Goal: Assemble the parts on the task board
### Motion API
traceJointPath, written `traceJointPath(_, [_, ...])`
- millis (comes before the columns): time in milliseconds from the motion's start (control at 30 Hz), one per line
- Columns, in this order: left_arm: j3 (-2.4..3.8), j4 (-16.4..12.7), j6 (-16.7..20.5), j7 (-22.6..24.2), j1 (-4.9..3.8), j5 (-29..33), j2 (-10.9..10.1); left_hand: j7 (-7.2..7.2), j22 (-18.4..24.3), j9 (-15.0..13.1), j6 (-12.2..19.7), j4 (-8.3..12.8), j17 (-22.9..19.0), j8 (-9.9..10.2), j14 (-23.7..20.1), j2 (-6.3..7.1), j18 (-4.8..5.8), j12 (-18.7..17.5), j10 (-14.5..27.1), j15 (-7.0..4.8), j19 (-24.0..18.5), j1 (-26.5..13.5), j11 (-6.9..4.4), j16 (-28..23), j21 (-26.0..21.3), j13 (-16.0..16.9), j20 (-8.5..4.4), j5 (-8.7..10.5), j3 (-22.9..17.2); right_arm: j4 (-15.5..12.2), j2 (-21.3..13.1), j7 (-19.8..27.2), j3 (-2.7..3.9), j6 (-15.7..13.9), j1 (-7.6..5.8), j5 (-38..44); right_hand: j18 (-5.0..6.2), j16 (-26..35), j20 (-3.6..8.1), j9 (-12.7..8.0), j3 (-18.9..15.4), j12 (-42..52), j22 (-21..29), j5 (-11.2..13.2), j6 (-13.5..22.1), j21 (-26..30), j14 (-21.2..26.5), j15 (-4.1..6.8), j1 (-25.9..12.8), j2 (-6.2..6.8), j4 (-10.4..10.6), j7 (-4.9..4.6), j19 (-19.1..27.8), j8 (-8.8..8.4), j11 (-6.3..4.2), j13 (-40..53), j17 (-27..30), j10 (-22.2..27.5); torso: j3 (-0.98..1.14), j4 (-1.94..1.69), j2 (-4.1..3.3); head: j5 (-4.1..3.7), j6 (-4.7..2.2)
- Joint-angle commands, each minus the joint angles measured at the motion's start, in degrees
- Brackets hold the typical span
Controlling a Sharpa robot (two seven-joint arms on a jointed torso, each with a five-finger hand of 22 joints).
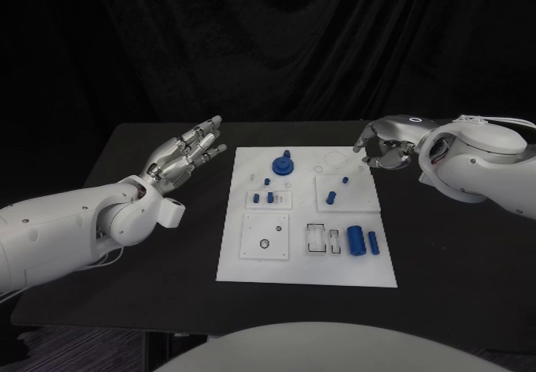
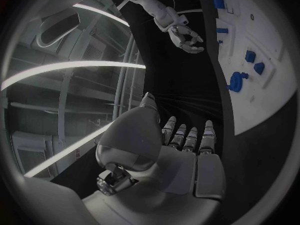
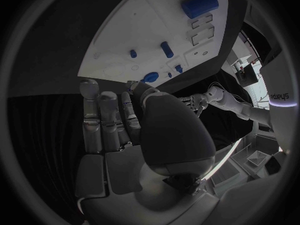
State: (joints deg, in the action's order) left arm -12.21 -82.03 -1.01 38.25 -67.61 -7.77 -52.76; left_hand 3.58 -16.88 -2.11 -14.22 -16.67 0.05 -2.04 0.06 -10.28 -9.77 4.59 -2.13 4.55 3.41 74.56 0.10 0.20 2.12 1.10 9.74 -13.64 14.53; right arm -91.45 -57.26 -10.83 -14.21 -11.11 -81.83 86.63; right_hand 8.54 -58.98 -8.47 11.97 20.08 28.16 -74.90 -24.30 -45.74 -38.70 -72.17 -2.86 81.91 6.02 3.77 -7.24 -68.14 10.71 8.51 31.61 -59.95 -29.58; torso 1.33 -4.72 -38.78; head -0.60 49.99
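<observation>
Nearest the head camera, the left hand (image 1: 184, 159) hangs over the dark bench (image 1: 123, 232) just beside the task board's left edge, its fingers (image 1: 207, 129) stretched out straight, side by side and slightly fanned, holding nothing; the left wrist view shows the same fingers (image 2: 189, 136) extended with nothing in them. Across the board, the right hand (image 1: 386, 146) hovers at the far right corner — its fingers curled in toward the palm, and from the head view I cannot tell whether anything small sits among them; in the right wrist view its fingers (image 3: 100, 120) stand long and close together, nothing visible in them. Between the two hands lies the white task board (image 1: 307, 271) in the middle of the bench. On it, a blue round gear-like part (image 1: 283, 164) stands near the far edge, small blue pegs (image 1: 268, 196) stand in the middle plates, and two blue cylinders (image 1: 363, 241) lie side by side toward the near right.
</observation>
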Motion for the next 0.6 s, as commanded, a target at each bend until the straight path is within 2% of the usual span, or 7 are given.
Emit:
traceJointPath(33, [0.03,-0.80,-4.33,5.71,0.65,5.21,-0.10,0.15,0.09,0.07,0.16,0.03,-0.05,0.23,-0.06,-0.27,0.55,-0.22,-0.07,0.45,-0.21,0.38,0.43,-0.20,-0.05,-0.07,0.39,-0.49,0.40,0.80,-0.31,1.43,0.04,1.55,0.92,2.76,0.36,-0.98,-0.23,0.47,-0.62,0.18,-2.27,0.85,0.09,-0.56,0.31,-0.24,-0.54,-0.09,0.10,0.21,0.19,0.11,-0.05,-0.70,0.07,-0.51,-1.21,-1.28,-0.32,-1.28,0.01])
traceJointPath(67, [0.03,-1.04,-4.34,5.80,0.80,5.28,-0.17,0.17,0.07,0.09,0.20,0.04,-0.05,0.24,-0.06,-0.32,0.54,-0.19,-0.09,0.48,-0.19,0.49,0.51,-0.20,-0.04,-0.06,0.45,-0.63,0.39,0.87,-0.50,1.54,0.04,1.38,1.21,2.80,0.24,-1.64,-0.43,0.75,-1.11,0.53,-2.56,2.55,0.08,-1.09,0.12,-0.45,-1.29,-0.31,0.46,0.21,-0.08,0.17,-0.04,-1.12,-0.02,-1.19,-1.29,-1.35,-0.35,-1.44,0.01])
traceJointPath(133, [0.03,-1.76,-4.39,6.06,1.14,5.42,-0.37,0.32,0.18,0.18,0.52,0.09,-0.05,0.28,-0.06,-0.52,0.47,-0.19,-0.07,0.58,-0.16,0.95,0.75,-0.20,-0.02,-0.06,0.63,-1.28,0.37,0.90,-1.10,1.89,0.03,0.88,2.02,2.89,0.16,-2.40,-0.55,1.02,-1.46,0.79,-2.86,3.40,0.09,-1.85,-0.19,-0.50,-1.72,-0.48,0.63,0.39,-0.53,0.20,-0.06,-1.59,-0.21,-1.79,-2.01,-1.91,-0.63,-2.21,0.01])
traceJointPath(433, [0.04,-2.83,-4.35,6.59,1.53,5.53,-0.92,0.17,0.59,0.18,0.20,0.35,-0.05,0.19,-0.06,-0.77,0.50,0.35,-0.41,1.05,-0.02,3.34,1.83,-0.20,0.05,0.05,0.93,-3.90,0.24,1.72,-0.82,2.45,0.03,2.22,3.65,2.97,-0.02,-3.92,-0.56,1.39,-2.59,1.33,-3.43,6.32,1.36,-3.31,-0.82,-0.35,-2.93,-0.84,1.40,0.92,-1.81,-0.69,-0.36,-3.52,0.15,-3.88,-3.18,-2.33,-1.19,-3.06,0.01])
traceJointPath(500, [0.04,-3.00,-4.41,6.72,1.55,5.51,-0.97,0.18,0.63,0.17,0.13,0.35,-0.05,0.17,-0.06,-0.79,0.55,0.43,-0.46,1.13,0.00,3.52,1.90,-0.20,0.06,0.06,0.97,-4.06,0.25,1.88,-0.71,2.68,0.03,2.32,3.93,2.98,-0.05,-4.07,-0.54,1.35,-2.69,1.34,-3.48,6.52,1.64,-3.45,-0.90,-0.32,-2.98,-0.86,1.45,0.91,-1.99,-0.93,-0.40,-3.86,0.26,-4.25,-3.59,-2.50,-1.40,-3.42,0.01])
traceJointPath(533, [0.04,-3.05,-4.43,6.75,1.56,5.50,-0.99,0.18,0.63,0.17,0.13,0.35,-0.05,0.17,-0.06,-0.79,0.55,0.43,-0.46,1.13,0.00,3.52,1.90,-0.20,0.06,0.06,0.97,-4.06,0.25,1.92,-0.68,2.74,0.03,2.32,4.00,2.98,-0.05,-4.07,-0.54,1.35,-2.69,1.34,-3.48,6.52,1.64,-3.45,-0.90,-0.32,-2.98,-0.86,1.45,0.91,-1.99,-0.93,-0.40,-3.86,0.26,-4.25,-4.02,-2.76,-1.61,-3.81,0.01])
traceJointPath(600, [0.04,-3.16,-4.53,6.80,1.58,5.50,-1.03,0.26,0.68,0.17,0.11,0.35,-0.05,0.17,-0.06,-0.76,0.59,0.50,-0.51,1.23,0.01,3.68,2.00,-0.20,0.07,0.08,1.02,-4.14,0.28,2.02,-0.63,2.89,0.03,2.29,4.14,2.98,-0.05,-4.13,-0.53,1.32,-2.79,1.31,-3.48,6.76,1.79,-3.42,-0.92,-0.32,-3.05,-0.85,1.51,0.83,-2.05,-1.07,-0.42,-4.09,0.37,-4.41,-4.29,-2.96,-1.76,-4.27,0.01])
